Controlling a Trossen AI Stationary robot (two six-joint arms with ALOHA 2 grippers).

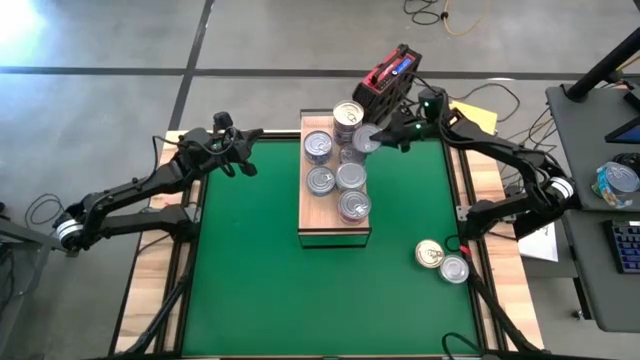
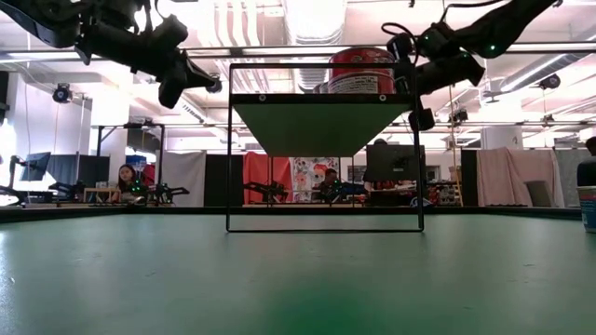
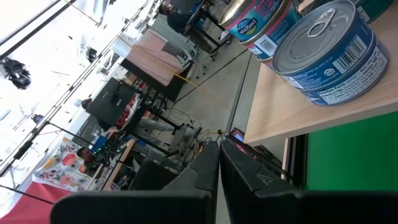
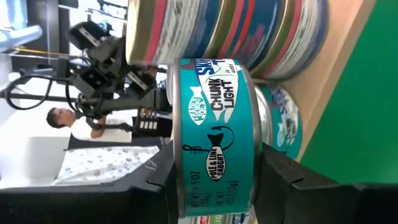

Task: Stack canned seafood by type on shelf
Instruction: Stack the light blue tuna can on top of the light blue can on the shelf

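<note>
Nearest the front edge of the mat [image 1: 260,300], two tins were left off the shelf: a gold-lidded tin [image 1: 430,253] and, touching it, a silver-lidded tin [image 1: 454,269], both at the right side near the base of the right arm. By the look of it these were the work left to do.

Further in, the shelf [image 1: 312,222] stood on the middle of the mat with most of the tins on it. From above I counted six lids resting there: one [image 1: 355,206] at the near end, two behind it [image 1: 321,180] [image 1: 351,175], one at the far left [image 1: 318,147], one partly hidden beside it, and one on a taller stack [image 1: 348,115] at the far end. Some were clearly stacks, but how many tins sat under each lid could not be told.

Over the far right part of the shelf the right gripper [image 4: 214,180] hung with its fingers clamped on the sides of a teal tin [image 4: 216,143], held just beside the tall stack and above another tin; whether it touched either could not be made out. That made nine lids visible in all.

The left gripper [image 3: 219,165] waited off the shelf's far left corner, fingers pressed together and holding nothing.

Beyond the table's far edge sat a red and black thing [image 1: 388,78].

I judged the task well past halfway: one tin being placed, two waiting.
</note>
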